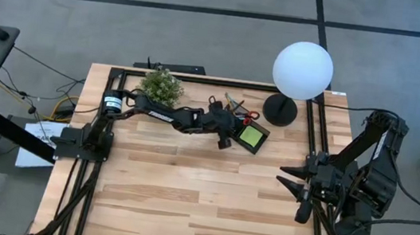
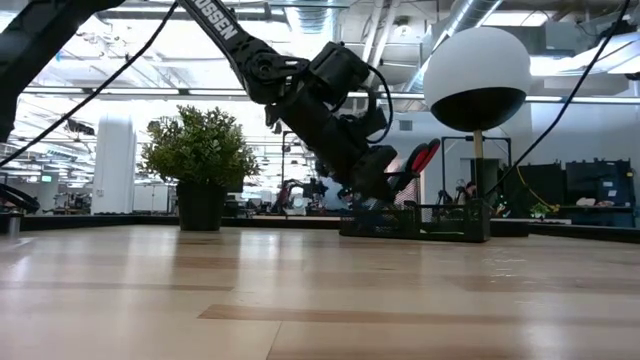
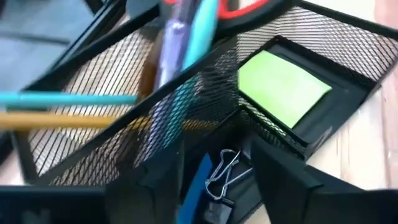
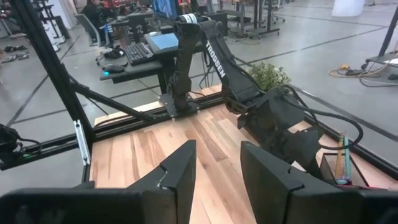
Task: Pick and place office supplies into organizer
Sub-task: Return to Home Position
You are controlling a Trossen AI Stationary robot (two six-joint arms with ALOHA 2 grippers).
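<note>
Organizer [image 3: 348, 46] is judged fully loaded; blue eraser [image 3: 198, 182] is seen loose between left gripper's [image 3: 211, 160] parted fingers; right gripper [image 4: 217, 152] parted, idle.

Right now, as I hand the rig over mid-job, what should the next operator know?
Left gripper: jaws open, low over the organizer, holding nothing.
Right gripper: jaws open, empty, parked at the right edge of the table.
In the organizer: eraser, clip, pad, scissors, pens, pencil.
Done: the high view shows no supplies loose on the table.
Left: send the left gripper home.
</note>
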